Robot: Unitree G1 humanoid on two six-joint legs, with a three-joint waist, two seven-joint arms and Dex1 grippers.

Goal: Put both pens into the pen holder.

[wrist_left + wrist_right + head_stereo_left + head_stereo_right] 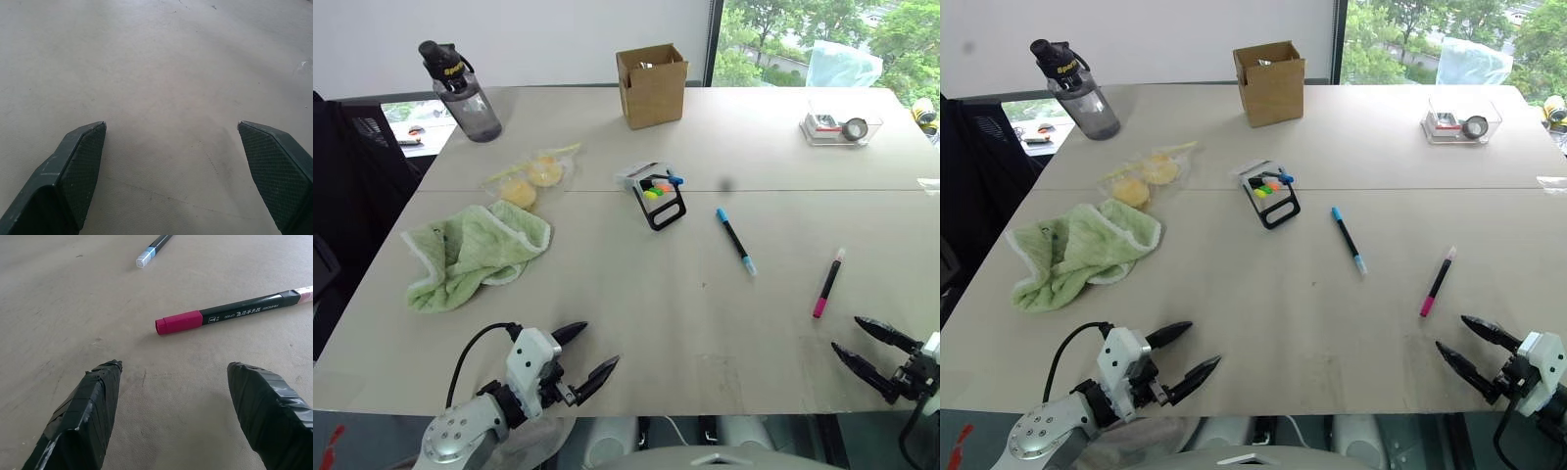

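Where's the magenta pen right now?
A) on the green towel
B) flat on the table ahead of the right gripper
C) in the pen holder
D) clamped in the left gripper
B: the magenta pen lies flat on the table, just ahead of the open, empty right gripper.

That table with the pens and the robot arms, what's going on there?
A two-armed robot is about to tidy pens. The blue pen and the magenta pen both lie loose on the table, apart from the pen holder. The right hand hovers open near the magenta pen; the left hand is open and holds nothing.
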